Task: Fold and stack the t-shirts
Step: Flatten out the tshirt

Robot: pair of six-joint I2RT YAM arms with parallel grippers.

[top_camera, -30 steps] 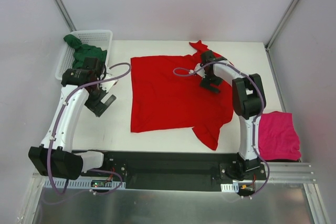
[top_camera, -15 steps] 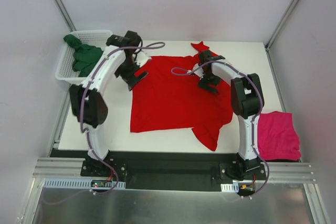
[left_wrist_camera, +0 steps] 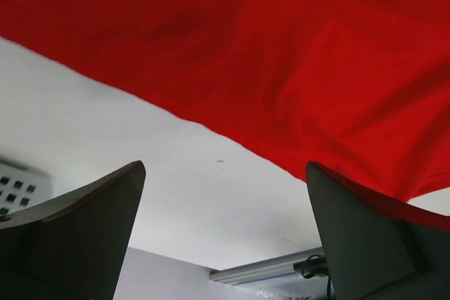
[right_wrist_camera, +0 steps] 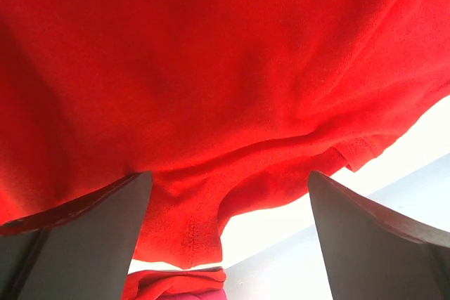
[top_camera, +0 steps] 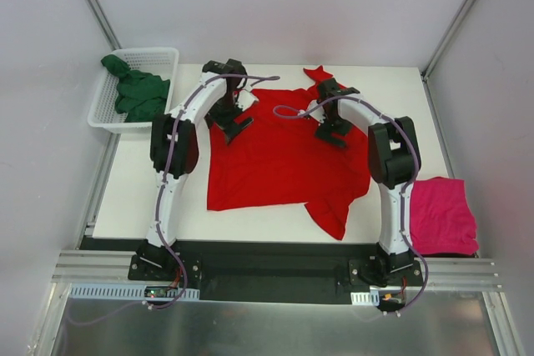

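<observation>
currently, the red t-shirt [top_camera: 279,156] lies spread mostly flat across the middle of the white table [top_camera: 167,198]. one sleeve points toward the far edge and the other is creased at the near right. the cloth shows shallow wrinkles and no fold.

left gripper [top_camera: 236,127]: positioned over the far left corner of the red t-shirt, arm stretched well forward. jaws spread wide, nothing between them. the left wrist view shows the shirt's edge running across just beyond the fingertips, with bare table in the gap. contact with the cloth cannot be confirmed.

right gripper [top_camera: 336,134]: positioned over the far right part of the same shirt, near the far sleeve. jaws spread wide, no cloth pinched. red fabric fills most of the right wrist view, with a stitched hem lying between the fingers. whether the fingertips touch the cloth cannot be told.

green t-shirt [top_camera: 138,93]: bunched inside the white mesh basket [top_camera: 158,56] at the far left, part of it draped over the basket's far rim.

magenta t-shirt [top_camera: 442,214]: a flat, folded rectangle at the near right, beside the right arm and well apart from the spread red one.

the magenta shirt lies stacked with a folded red one.
</observation>
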